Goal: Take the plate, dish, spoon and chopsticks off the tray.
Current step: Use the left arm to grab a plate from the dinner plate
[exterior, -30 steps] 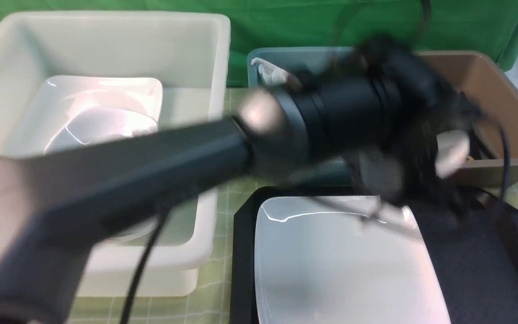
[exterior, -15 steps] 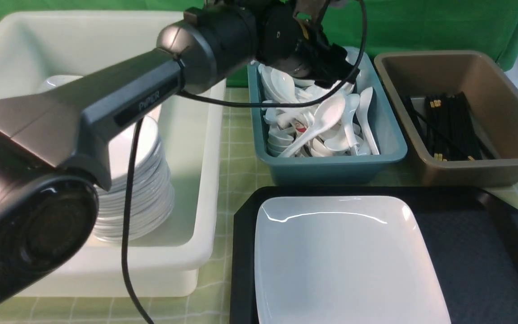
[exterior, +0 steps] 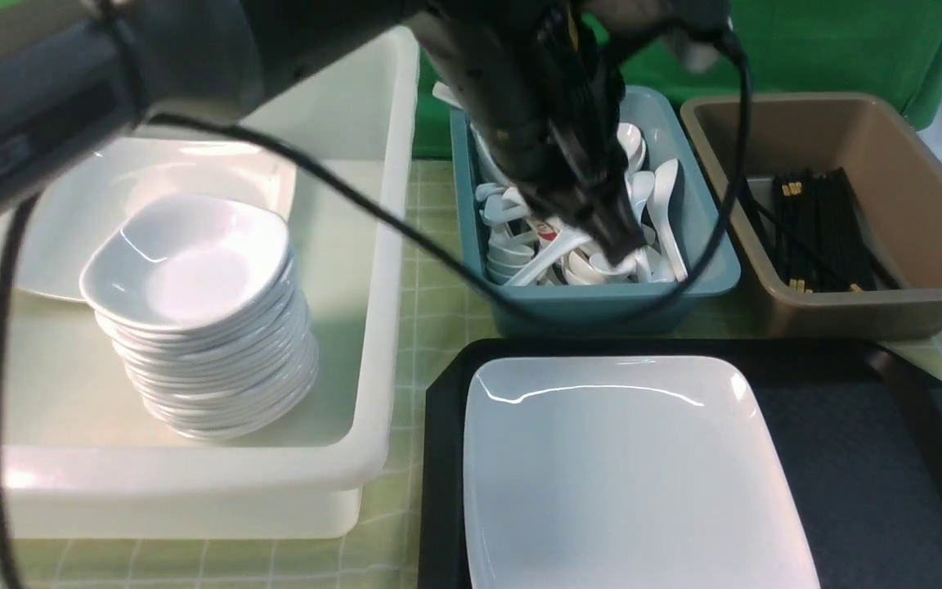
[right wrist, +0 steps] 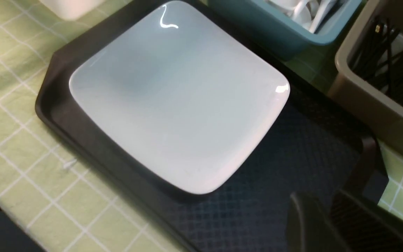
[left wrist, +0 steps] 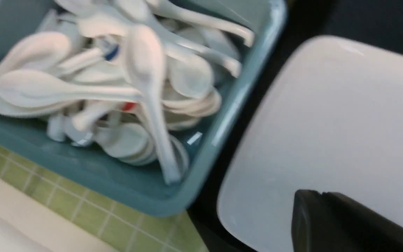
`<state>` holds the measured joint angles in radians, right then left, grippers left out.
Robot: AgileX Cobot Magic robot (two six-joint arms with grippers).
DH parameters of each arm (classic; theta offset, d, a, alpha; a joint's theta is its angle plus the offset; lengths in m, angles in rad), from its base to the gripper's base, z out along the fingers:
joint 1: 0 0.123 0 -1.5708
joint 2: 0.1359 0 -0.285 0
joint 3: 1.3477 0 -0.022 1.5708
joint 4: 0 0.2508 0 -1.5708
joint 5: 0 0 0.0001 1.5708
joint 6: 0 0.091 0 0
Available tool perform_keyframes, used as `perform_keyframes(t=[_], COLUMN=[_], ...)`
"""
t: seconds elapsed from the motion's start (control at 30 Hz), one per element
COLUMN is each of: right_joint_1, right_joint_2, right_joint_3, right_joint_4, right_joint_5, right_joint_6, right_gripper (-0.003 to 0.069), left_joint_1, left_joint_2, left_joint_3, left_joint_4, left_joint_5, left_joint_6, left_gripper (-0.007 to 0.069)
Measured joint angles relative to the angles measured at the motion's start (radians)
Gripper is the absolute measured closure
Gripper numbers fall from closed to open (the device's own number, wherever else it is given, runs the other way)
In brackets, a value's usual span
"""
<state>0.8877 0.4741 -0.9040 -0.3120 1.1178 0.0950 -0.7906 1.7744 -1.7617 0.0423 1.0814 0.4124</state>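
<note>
The black tray [exterior: 847,458] now carries only the big white plate [exterior: 626,474], lying on its left half. My left gripper [exterior: 614,237] has just opened and closed again and hangs empty over the teal bin [exterior: 602,307]. The spoon [left wrist: 147,70] I dropped is probably the topmost one there. I cannot tell how far my right gripper [right wrist: 327,224] is open; it holds nothing visible.

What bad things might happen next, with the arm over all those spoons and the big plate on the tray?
The left gripper hangs high over the heaped spoons in the teal bin; coming back down, it might knock one out. Its cable droops across the bin's front wall and might snag there. The glossy plate lies flat, close to the rim of the tray, so a grip on it may slip.
</note>
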Motion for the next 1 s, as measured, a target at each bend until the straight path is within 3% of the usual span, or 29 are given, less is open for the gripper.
perform_keyframes(t=[0.2, 0.4, 0.5, 0.63, 0.7, 0.87, 1.0], right_joint_1=[0.000, 0.000, 0.000, 0.000, 0.000, 0.000, 0.000], right_joint_2=[0.000, 0.000, 0.000, 0.000, 0.000, 0.000, 0.000], right_joint_3=[0.000, 0.000, 0.000, 0.000, 0.000, 0.000, 0.000], right_joint_4=[0.000, 0.000, 0.000, 0.000, 0.000, 0.001, 0.001], right_joint_5=[-0.001, -0.001, -0.001, -0.002, -0.009, -0.012, -0.012], right_joint_6=[-0.004, -0.005, -0.005, 0.008, 0.019, 0.037, 0.048], right_gripper=[0.0515, 0.0515, 0.0515, 0.0515, 0.0515, 0.0515, 0.0515], left_joint_1=[-0.109, -0.218, -0.290, -0.326, -0.328, -0.328, -0.301], left_joint_2=[-0.181, -0.289, -0.290, -0.278, -0.269, -0.268, -0.257], left_joint_3=[0.363, 0.710, 0.849, 0.937, 0.979, 1.024, 1.039], left_joint_4=[0.000, -0.058, -0.061, -0.061, -0.042, 0.074, 0.141], left_joint_5=[-0.059, -0.256, -0.368, -0.488, -0.565, -0.659, -0.708], left_joint_6=[0.104, 0.279, 0.370, 0.394, 0.396, 0.381, 0.289], left_gripper=[0.0615, 0.0610, 0.0573, 0.0475, 0.0361, 0.0182, 0.0139])
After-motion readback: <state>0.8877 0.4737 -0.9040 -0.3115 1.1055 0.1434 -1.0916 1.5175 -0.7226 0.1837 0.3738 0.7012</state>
